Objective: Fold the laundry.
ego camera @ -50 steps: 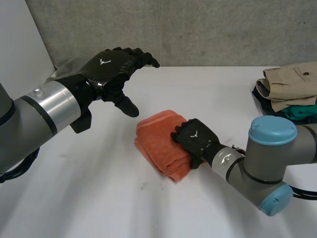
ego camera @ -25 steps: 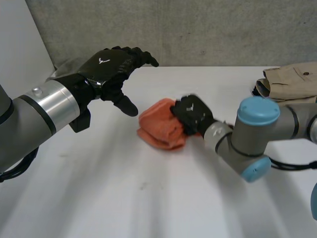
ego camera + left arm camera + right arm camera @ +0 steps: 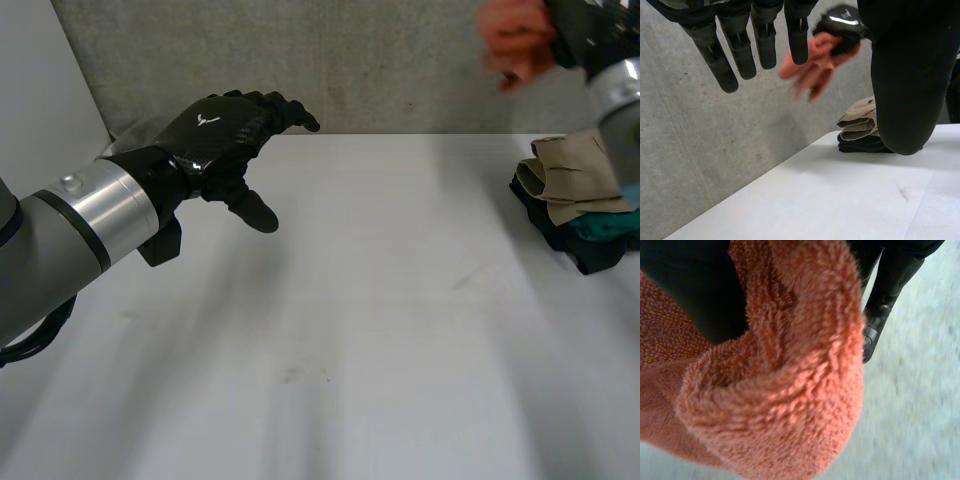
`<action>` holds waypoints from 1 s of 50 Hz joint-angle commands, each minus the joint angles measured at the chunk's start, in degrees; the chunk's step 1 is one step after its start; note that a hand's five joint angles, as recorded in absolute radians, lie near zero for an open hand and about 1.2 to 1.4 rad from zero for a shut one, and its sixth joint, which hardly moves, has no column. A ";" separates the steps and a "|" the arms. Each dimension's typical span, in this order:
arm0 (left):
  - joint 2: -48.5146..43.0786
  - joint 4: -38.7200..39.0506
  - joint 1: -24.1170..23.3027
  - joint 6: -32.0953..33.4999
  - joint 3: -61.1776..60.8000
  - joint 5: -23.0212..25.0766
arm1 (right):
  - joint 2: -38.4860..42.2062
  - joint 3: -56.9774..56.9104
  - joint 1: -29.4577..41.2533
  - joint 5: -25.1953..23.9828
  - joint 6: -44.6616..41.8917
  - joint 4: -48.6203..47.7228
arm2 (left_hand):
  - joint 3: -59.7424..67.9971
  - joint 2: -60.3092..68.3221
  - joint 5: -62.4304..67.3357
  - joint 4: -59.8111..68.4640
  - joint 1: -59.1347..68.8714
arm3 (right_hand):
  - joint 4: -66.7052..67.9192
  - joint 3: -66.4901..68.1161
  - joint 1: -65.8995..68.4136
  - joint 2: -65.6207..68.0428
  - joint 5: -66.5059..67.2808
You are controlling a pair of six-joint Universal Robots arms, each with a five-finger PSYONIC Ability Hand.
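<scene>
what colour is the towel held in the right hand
Salmon-orange: the fluffy terry towel shows best in the right wrist view.

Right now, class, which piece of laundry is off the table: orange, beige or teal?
The orange towel: the right hand grips it in the air, while the beige garment and the teal garment lie stacked on the table.

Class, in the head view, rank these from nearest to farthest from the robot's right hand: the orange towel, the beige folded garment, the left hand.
1. The orange towel, gripped in the right hand, held up at the far right.
2. The beige garment, atop the clothes pile below that hand.
3. The left hand, across the table on the left.
</scene>
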 commanded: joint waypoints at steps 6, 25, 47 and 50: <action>-0.68 0.00 -0.15 0.00 -0.01 0.00 | 4.91 17.21 -14.08 -7.16 -9.49 -10.13 | 4.15 4.06 3.71 4.02 4.16 | 11.58 13.92 28.43 12.84 16.27; -0.86 0.09 -0.33 0.00 -0.45 0.00 | 1.30 17.05 -16.72 -7.87 -3.52 -8.02 | 4.15 4.06 3.71 4.02 4.17 | 11.58 13.92 28.43 12.84 16.27; -0.24 0.09 -0.42 0.00 -0.81 0.00 | -0.79 23.80 -23.67 -11.30 -3.78 -2.57 | 3.81 3.73 3.38 3.69 3.83 | -58.42 -56.08 -41.57 -57.16 -53.73; -0.07 0.09 -0.42 0.00 -0.81 0.00 | -7.19 27.31 -23.93 -8.85 -3.35 -1.26 | 3.81 3.73 3.38 3.69 3.83 | -58.42 -56.08 -41.57 -57.16 -53.73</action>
